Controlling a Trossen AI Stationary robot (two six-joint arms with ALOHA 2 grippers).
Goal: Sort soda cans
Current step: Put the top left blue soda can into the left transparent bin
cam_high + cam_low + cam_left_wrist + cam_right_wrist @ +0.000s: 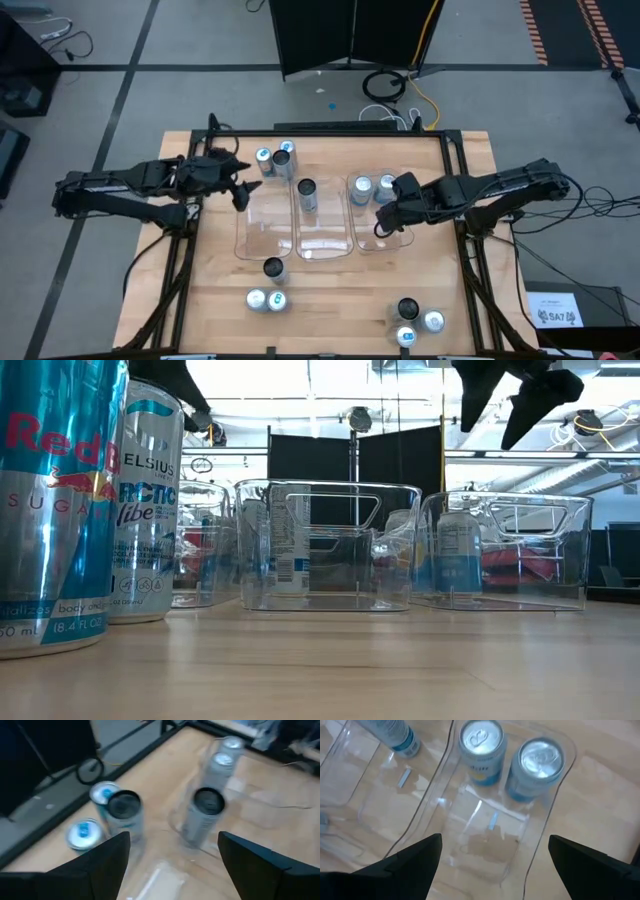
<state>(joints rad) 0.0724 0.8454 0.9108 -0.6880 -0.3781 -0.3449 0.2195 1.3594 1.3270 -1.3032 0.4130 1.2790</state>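
Three clear trays stand side by side mid-table. The left tray (262, 228) holds nothing. The middle tray (322, 240) holds one upright dark-topped can (307, 190). In the right tray (380, 238) stand two silver-topped cans (481, 735) (541, 757). Beyond the left tray's far end, two blue-topped cans (105, 794) (82, 831) and a dark-topped can (124, 805) stand on the table. My left gripper (240, 192) hangs open above the left tray's far-left corner, near that group. My right gripper (385, 222) hangs open over the right tray, pointing steeply down, its fingers (415, 857) clear of the cans.
More cans stand near the front edge: a dark-topped one (273, 267) with two more (256, 298) (277, 299) at the left, and three (407, 308) (433, 321) (405, 337) at the right. Bare wood lies between these groups.
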